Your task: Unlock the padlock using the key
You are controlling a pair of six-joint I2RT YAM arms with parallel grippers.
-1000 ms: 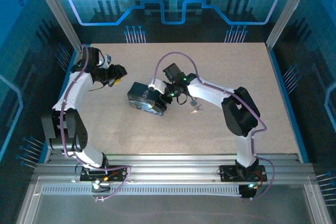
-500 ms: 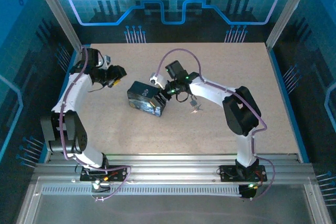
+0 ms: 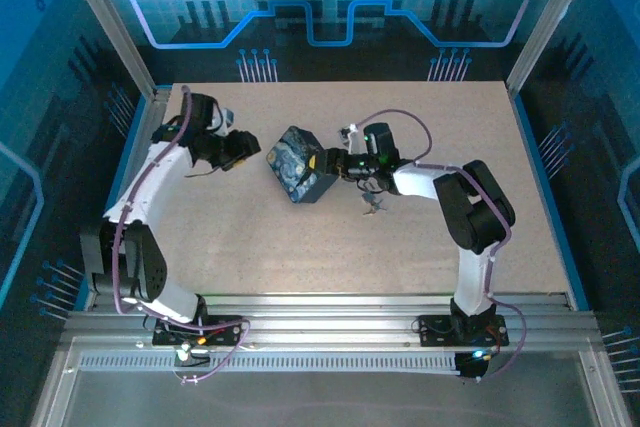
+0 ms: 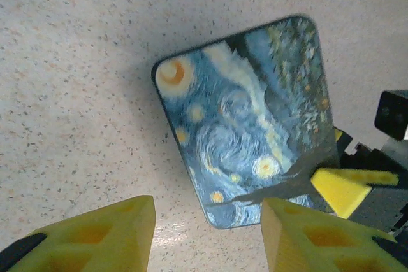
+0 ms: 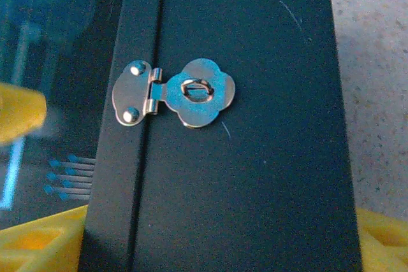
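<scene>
My right gripper (image 3: 332,167) is shut on the dark blue swirl-patterned box (image 3: 300,175), holding it tipped up on edge near the table's middle. In the right wrist view the box's dark front (image 5: 255,176) spans the gap between my yellow fingers (image 5: 38,246). Its silvery clasp (image 5: 191,93) has nothing through its loop. One right finger (image 4: 347,189) presses the painted lid (image 4: 248,125). My left gripper (image 4: 207,207) is open and empty just left of the box. A tiny silvery cluster (image 3: 372,205) lies on the table; I cannot tell padlock from key.
The speckled beige tabletop (image 3: 300,267) stretches bare toward the near edge. Blue-lit walls and metal posts (image 3: 110,17) enclose the back and sides. The right arm's forearm (image 3: 420,179) lies low just behind the silvery cluster.
The right gripper closed on the box, tipped it up on edge and carried it back and to the right. The left gripper moved right, toward the box.
</scene>
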